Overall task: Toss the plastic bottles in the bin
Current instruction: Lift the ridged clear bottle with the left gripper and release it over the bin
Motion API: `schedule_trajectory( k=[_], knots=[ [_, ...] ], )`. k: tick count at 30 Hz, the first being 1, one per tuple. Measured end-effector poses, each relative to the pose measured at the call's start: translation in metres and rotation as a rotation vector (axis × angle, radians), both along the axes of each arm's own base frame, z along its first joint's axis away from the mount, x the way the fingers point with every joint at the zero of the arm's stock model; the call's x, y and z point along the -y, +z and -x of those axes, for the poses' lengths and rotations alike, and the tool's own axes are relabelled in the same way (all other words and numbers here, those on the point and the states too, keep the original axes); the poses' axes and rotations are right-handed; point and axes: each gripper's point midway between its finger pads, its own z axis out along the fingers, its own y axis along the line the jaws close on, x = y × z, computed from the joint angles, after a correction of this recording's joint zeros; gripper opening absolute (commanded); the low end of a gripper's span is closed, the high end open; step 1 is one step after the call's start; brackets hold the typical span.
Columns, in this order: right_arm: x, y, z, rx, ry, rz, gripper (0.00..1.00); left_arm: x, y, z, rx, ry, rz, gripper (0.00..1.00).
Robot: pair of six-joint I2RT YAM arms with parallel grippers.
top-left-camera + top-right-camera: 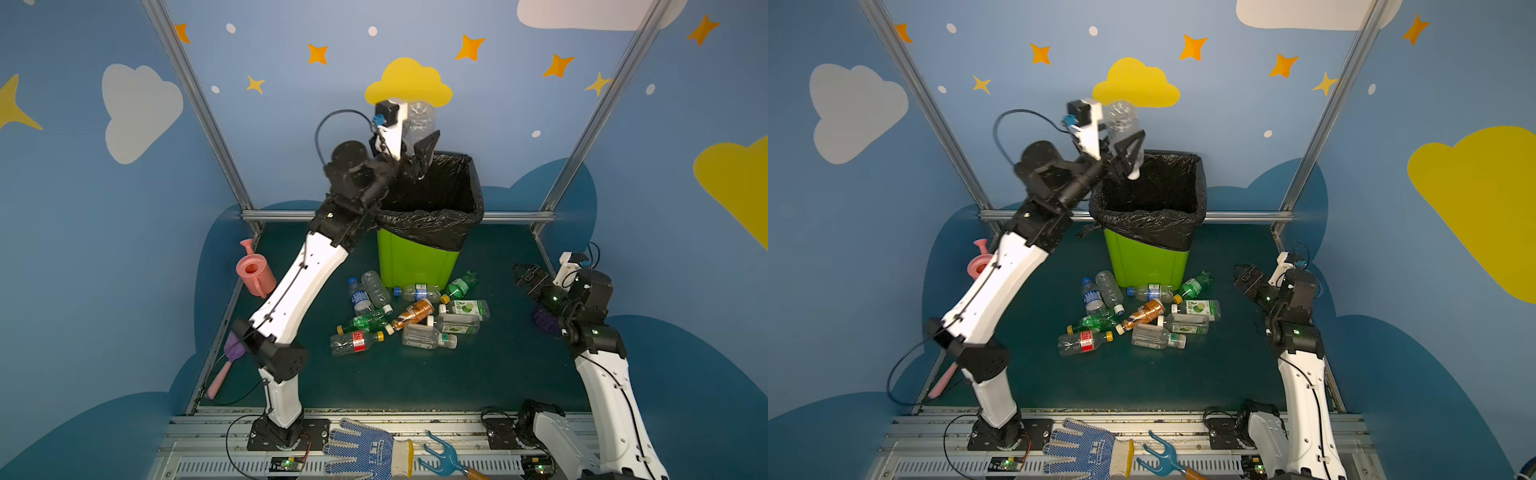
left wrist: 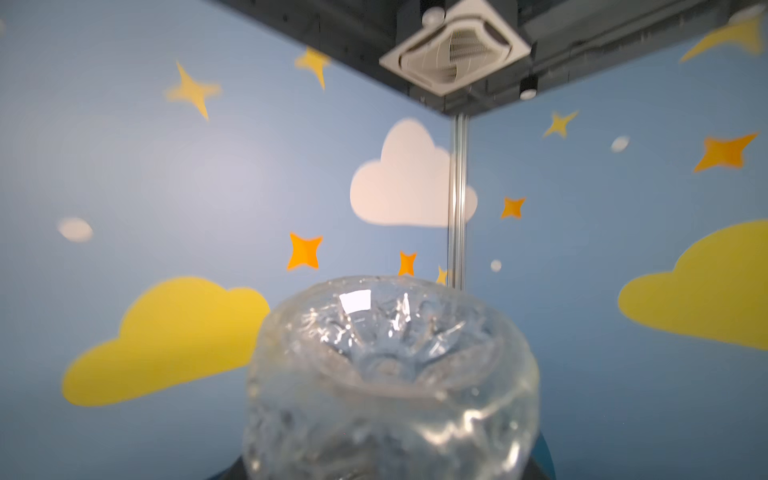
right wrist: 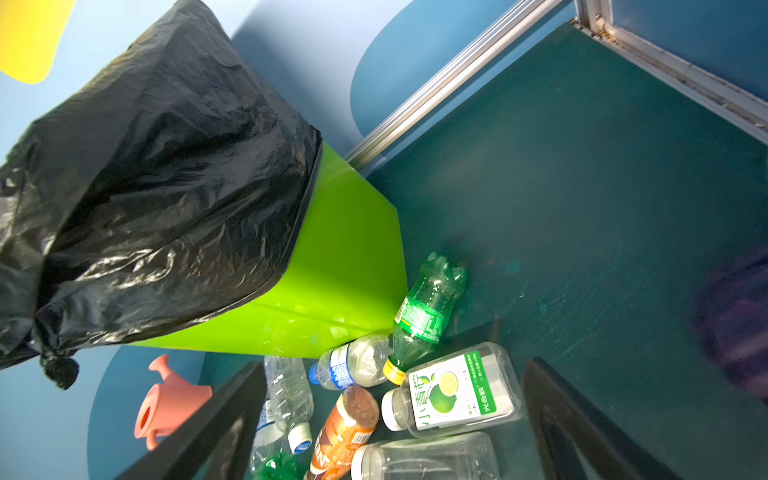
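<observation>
The left arm [image 1: 299,286] reaches up and over the far left corner of the bin [image 1: 415,262], a lime-green container whose black liner bag [image 1: 432,224] is folded over the rim. Its jaws sit at the neck end of a clear plastic bottle [image 1: 1121,118]. The bottle is turned upside down, with its white cap pointing into the bin's mouth and its ribbed base uppermost. That base fills the lower middle of the left wrist view [image 2: 390,374]. The bottle is between the jaws in both top views, but whether they are clamped on it or have let go cannot be told. The right arm [image 1: 598,374] is bent low at the right edge of the desk [image 1: 457,374]. Its jaws are spread wide with nothing between them, and they point toward the bottles on the desk. About ten more plastic bottles [image 1: 399,311] lie on their sides in a loose heap on the desk just in front of the bin. They include a brown one [image 1: 415,311] in the middle and a green one [image 1: 461,284] with a yellow cap touching the bin's front right corner. A clear one with a red label [image 1: 355,341] lies nearest the camera, and a squarish one with a lime label [image 3: 453,392] is on the right. A pink watering can [image 1: 253,272] stands by the left wall. A blurred purple object [image 1: 544,320] sits under the right arm's wrist. A blue dotted glove [image 1: 361,451] and a small blue hand rake [image 1: 442,457] lie on the front rail.
</observation>
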Motion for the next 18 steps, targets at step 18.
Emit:
schedule_trajectory(
  k=[18],
  knots=[
    [-0.016,-0.071,0.014,-0.180,0.043,-0.111,0.94,-0.104,0.003,0.143,0.094,0.041,0.179,1.00]
  ],
)
